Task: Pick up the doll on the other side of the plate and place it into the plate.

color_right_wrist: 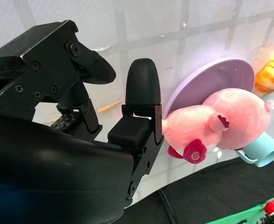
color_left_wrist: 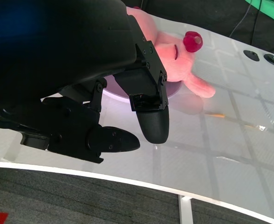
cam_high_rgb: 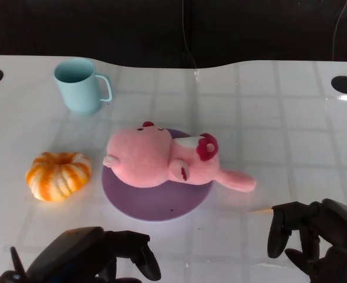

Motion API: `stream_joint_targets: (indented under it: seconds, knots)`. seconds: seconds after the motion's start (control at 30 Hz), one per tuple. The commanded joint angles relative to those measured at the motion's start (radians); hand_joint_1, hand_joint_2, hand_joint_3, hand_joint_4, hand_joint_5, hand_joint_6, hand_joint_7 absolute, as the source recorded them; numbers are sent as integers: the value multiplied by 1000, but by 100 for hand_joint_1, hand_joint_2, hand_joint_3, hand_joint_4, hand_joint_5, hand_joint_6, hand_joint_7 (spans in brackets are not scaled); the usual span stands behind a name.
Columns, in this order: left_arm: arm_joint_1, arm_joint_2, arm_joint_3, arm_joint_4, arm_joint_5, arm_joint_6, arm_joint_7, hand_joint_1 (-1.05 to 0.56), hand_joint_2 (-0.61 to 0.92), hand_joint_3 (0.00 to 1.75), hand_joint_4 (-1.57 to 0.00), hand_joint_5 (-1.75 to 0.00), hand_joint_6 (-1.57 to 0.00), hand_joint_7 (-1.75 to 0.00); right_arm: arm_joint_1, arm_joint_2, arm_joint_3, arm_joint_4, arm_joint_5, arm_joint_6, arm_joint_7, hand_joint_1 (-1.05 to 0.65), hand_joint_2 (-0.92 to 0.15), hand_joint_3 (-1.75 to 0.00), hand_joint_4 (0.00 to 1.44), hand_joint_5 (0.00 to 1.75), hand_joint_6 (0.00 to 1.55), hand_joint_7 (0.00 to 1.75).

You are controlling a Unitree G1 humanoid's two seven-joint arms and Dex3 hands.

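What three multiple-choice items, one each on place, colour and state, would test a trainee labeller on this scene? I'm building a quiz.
1. Where does the pink doll lie?
A. on the purple plate
B. inside the mug
C. on the floor

2. What colour is the mug?
A. red
B. light blue
C. black

3. What is the right hand doing?
A. gripping the doll
B. holding nothing, fingers apart
C. pressing on the pumpkin

Answers:
1 A: the doll's body rests on the plate, one ear hanging over the rim.
2 B: the mug beyond the orange pumpkin is pale blue.
3 B: the hand is clear of the doll, with nothing in it.
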Motion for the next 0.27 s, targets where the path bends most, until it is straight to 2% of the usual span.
stream_joint_targets:
  seconds: [0.03, 0.27]
  knots:
    - [-6, 15, 6, 12, 7, -8, 9, -15, 92, 33, -66, -161, -73, -93, -12, -17, 5, 8, 14, 9, 19, 1, -48, -110, 76, 166, 78, 124]
    - [-1, 18, 6, -19, 7, 4, -3, -16, 92, 32, -65, -165, -73, -93, -7, -15, -10, -11, 32, 15, 31, 1, -50, -108, 78, 162, 79, 122]
